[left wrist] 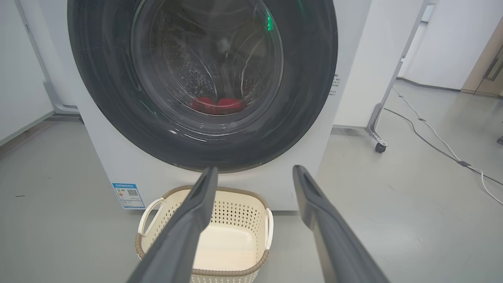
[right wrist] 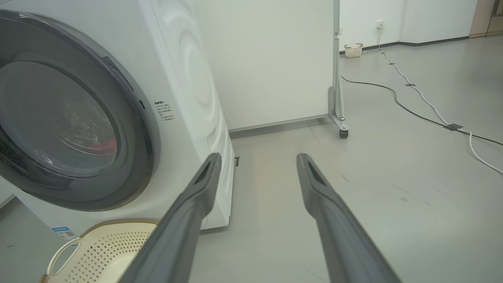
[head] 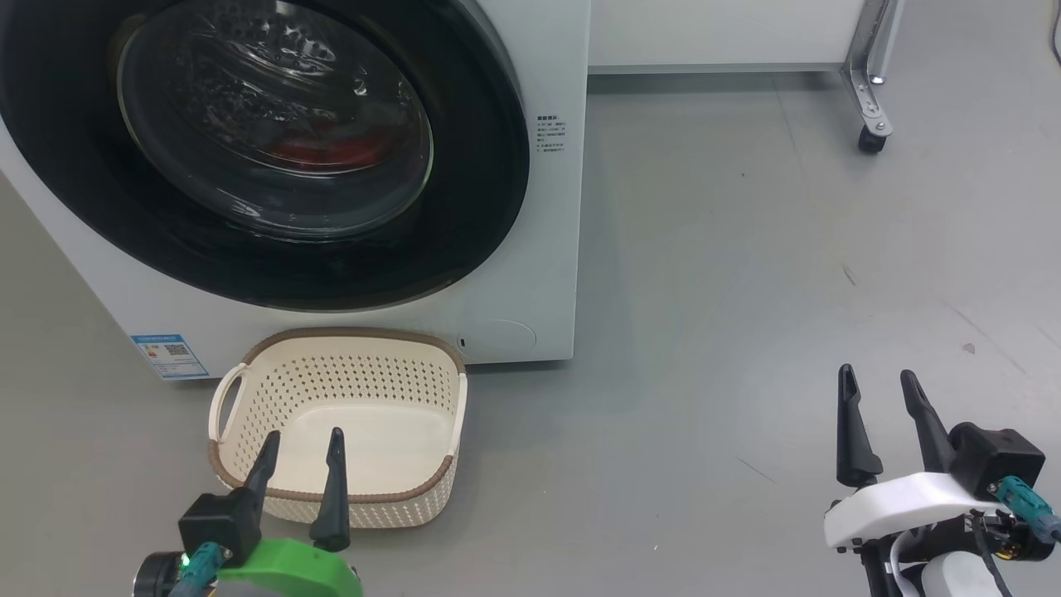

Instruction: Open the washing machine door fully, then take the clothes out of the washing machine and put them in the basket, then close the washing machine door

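My left gripper (head: 304, 433), fingers apart, hangs by the near rim of the basket (head: 356, 333), which sits on the floor just before the washing machine (head: 551, 249). My right gripper (head: 877, 371), also spread, is well to the right. The shut washing machine door (head: 472, 215) bars the red clothes (head: 331, 152). A castered frame leg (head: 870, 124) stands far right; my right wrist view adds a floor cable (right wrist: 412, 104).

Your left tool (head: 304, 434) sits low left on its green wrist (head: 290, 572), fingers pointing up, spread wide and empty. Your right tool (head: 876, 372) is low right on its white wrist (head: 903, 497), same deal: fingers apart, gripping nothing.
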You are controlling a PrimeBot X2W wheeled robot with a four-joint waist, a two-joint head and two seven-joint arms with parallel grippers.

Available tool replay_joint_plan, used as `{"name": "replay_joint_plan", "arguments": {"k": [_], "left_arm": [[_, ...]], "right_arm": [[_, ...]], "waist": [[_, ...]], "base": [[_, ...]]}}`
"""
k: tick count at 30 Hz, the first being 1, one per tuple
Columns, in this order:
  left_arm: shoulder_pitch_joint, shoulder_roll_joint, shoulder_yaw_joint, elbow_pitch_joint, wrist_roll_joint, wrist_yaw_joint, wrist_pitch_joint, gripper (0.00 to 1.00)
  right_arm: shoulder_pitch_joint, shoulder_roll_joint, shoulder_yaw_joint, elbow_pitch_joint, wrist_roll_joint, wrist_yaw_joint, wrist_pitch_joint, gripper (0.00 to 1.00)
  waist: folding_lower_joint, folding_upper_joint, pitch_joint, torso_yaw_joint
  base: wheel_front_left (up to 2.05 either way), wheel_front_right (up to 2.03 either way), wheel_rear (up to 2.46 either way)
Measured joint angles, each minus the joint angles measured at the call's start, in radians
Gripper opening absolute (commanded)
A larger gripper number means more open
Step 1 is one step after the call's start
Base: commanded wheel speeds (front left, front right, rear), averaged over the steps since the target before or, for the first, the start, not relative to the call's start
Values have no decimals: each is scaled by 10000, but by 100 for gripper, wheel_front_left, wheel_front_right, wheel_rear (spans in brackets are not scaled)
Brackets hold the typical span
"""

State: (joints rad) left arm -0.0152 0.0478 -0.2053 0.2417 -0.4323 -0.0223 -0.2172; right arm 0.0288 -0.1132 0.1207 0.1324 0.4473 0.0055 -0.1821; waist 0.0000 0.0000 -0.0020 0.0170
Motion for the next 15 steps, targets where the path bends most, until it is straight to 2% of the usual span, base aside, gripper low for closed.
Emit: {"name": "replay_joint_plan", "arguments": {"k": [7, 15], "left_arm": [[19, -4, -203, 483, 1126, 384, -228, 100], [49, -12, -259, 1104, 1375, 541, -318, 100]], "right_arm": [[0, 4, 280, 92, -1066, -188, -86, 100], [2, 42, 500, 324, -1522, -318, -82, 100]], "waist": [[0, 0, -27, 1], [0, 0, -90, -10]], "base": [[0, 0, 0], [0, 0, 0]]}}
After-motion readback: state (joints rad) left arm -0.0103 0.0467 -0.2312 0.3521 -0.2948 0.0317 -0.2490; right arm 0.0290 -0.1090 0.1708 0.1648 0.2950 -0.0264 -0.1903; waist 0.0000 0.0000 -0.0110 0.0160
